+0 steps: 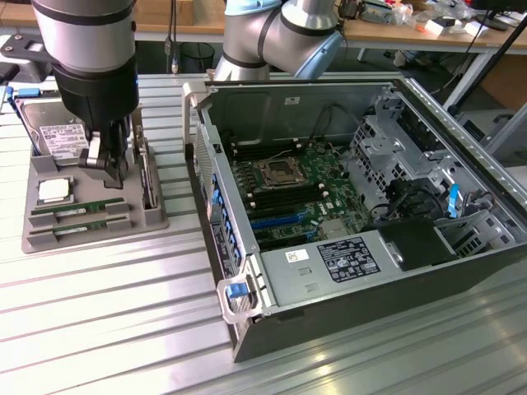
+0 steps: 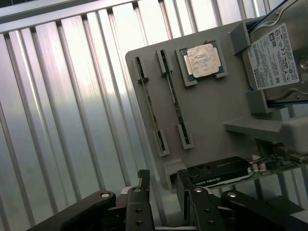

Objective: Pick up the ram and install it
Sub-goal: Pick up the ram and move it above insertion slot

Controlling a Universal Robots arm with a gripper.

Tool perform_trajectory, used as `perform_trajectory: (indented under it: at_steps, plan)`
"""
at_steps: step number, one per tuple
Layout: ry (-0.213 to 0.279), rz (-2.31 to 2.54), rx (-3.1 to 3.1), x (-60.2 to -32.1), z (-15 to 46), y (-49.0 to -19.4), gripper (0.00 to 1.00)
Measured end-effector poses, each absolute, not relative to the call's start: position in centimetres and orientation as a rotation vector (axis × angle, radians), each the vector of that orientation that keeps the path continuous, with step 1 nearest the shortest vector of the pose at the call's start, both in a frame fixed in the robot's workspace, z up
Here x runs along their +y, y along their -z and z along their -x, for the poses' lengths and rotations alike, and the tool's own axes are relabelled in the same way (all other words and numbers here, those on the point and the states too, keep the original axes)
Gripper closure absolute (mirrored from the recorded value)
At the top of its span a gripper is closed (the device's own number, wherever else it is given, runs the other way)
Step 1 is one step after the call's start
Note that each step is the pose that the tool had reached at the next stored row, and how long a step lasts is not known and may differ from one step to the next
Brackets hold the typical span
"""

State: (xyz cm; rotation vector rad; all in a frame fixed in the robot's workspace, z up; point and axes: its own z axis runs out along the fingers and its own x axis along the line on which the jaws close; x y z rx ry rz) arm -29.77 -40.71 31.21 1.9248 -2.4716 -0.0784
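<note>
Closest to the wrist camera, the black gripper (image 2: 163,182) is hanging with its fingers (image 2: 139,202) standing a little apart and clamping nothing. A pale part of the grey tray (image 2: 211,115) is showing through the gap. Just past the fingertips, a black graphics card (image 2: 216,175) is standing on edge in the tray. Beyond it, two ram sticks are sitting edge-up in their slots, side by side. The front ram (image 2: 149,110) is lying nearest the tray's edge, and the back ram (image 2: 174,103) is lying beside the square silver chip (image 2: 204,61). Farthest off, a hard drive (image 2: 276,55) is resting at the tray's end.

In the exterior view, the ribbed metal table (image 1: 107,321) is stretching across the foreground. It is carrying an open computer case (image 1: 370,317) on the exterior view's right, with the motherboard (image 1: 296,185) lying bare inside. The tray is sitting just beside the case, on the exterior view's left. The gripper (image 1: 111,164) is hovering over the tray between the chip and the card, near both rams but touching neither. The arm (image 1: 86,49) is rising behind it.
</note>
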Motion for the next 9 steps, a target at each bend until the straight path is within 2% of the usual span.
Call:
perform_trajectory:
  at_steps: [9]
  plan:
    - [0.078,-1.925,-2.472,-40.71,29.77,-30.96,0.64]
